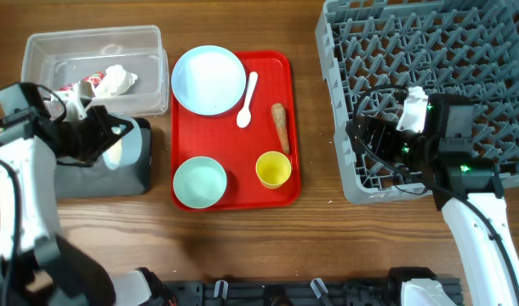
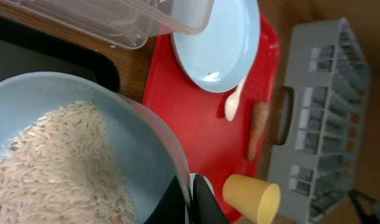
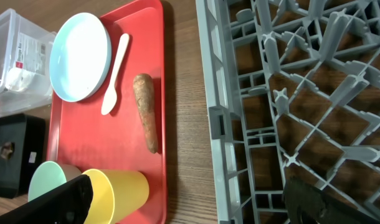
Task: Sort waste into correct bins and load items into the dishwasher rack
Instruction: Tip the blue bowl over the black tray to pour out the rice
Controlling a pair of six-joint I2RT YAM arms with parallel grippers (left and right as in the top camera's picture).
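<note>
Left wrist view: the light blue bowl is the item in hand. The white rice-like grains lie inside it, heaped toward one side. The left gripper is clenched on the bowl's rim, one finger inside the wall and one outside.

In the overhead view this bowl hangs over the black tray, which sits just left of the red tray. The exact tilt of the bowl cannot be determined.

The clear tub stands left of the red tray's far end, behind the black tray. It contains the crumpled white tissue and the red-and-white wrapper.

Items on the red tray:
- Pale blue plate: far left corner.
- White spoon: just right of the plate, bowl end toward the near side.
- Carrot-like stick: along the right edge, beside the spoon.
- Mint green bowl: near left corner, upright.
- Yellow cup: near right corner, upright.

The grey dishwasher rack stands right of the red tray, apart from it, with a strip of wooden table between them. No item is visible in the parts of the rack that show.

The right gripper hovers over the rack's edge nearest the red tray. Its fingers are spread wide and hold nothing.
</note>
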